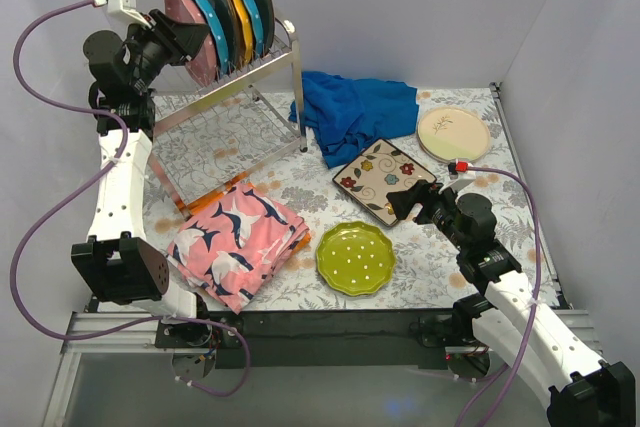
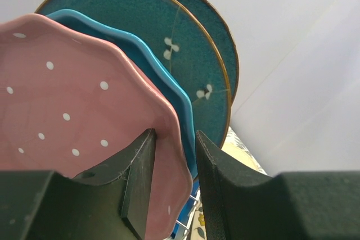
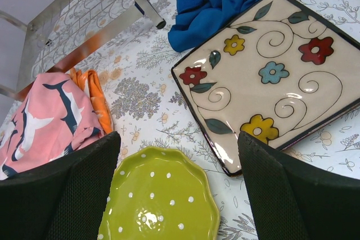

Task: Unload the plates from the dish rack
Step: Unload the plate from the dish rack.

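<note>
The dish rack (image 1: pixel 240 97) stands at the back left with several plates upright in it. The front one is a pink dotted plate (image 1: pixel 200 59), with a teal plate (image 2: pixel 143 54) and dark teal plates (image 2: pixel 140 21) behind it. My left gripper (image 1: pixel 185 39) straddles the pink plate's rim (image 2: pixel 62 99). In the left wrist view the gripper (image 2: pixel 174 139) has one finger on the plate's face and a thin gap at the other. My right gripper (image 1: pixel 405 202) (image 3: pixel 177 139) is open and empty, well above the table at the right edge of the square floral plate (image 1: pixel 385 177) (image 3: pixel 270 77).
A round cream plate (image 1: pixel 453 134) lies at the back right. A blue cloth (image 1: pixel 355 112) is bunched beside the rack's leg. A folded pink patterned cloth (image 1: pixel 238 242) lies at the front left, with something orange (image 3: pixel 95 96) under its edge. White walls enclose the table.
</note>
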Robot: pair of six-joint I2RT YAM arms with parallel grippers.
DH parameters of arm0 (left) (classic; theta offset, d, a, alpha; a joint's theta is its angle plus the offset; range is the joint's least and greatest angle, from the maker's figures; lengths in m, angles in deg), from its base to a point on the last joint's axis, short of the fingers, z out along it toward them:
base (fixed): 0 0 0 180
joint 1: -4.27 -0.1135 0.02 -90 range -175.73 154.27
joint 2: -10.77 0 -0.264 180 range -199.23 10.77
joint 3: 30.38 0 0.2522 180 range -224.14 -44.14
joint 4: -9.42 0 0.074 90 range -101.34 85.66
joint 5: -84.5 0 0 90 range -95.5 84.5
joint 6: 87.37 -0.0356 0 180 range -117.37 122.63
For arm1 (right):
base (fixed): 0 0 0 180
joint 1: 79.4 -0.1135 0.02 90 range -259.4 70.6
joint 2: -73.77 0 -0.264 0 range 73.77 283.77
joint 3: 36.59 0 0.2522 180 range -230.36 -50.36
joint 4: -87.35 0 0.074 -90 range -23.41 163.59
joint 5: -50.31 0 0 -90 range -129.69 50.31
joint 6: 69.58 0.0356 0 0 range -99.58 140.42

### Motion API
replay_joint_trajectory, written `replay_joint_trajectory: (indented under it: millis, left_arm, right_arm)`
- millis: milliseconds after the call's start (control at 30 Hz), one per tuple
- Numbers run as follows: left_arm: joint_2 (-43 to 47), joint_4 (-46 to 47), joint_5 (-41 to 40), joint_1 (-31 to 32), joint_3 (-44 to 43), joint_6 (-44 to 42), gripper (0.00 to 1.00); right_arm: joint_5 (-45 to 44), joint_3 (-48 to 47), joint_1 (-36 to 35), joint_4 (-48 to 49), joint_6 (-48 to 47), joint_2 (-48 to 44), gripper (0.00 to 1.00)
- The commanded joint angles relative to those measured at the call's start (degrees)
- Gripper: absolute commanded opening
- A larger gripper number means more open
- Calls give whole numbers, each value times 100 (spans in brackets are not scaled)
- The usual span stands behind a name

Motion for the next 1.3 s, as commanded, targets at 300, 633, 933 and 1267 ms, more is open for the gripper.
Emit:
replay_joint_trajectory:
  millis: [300,633,933,1267]
  left_arm:
    - [-187,-748,-651,220,-400,-548,30]
    - [-319,-713,-564,387,-506,-584,29]
    - [-170,-652,-668,396,-444,-583,0]
    - [155,-555,-686,396,-751,-487,0]
  right_arm:
    - [-2,-79,22,249,-48,-47,89]
    - [-37,-70,13,249,-65,-91,89]
    - [-20,-79,13,249,-56,-91,89]
    - [-11,-61,22,249,-65,-152,89]
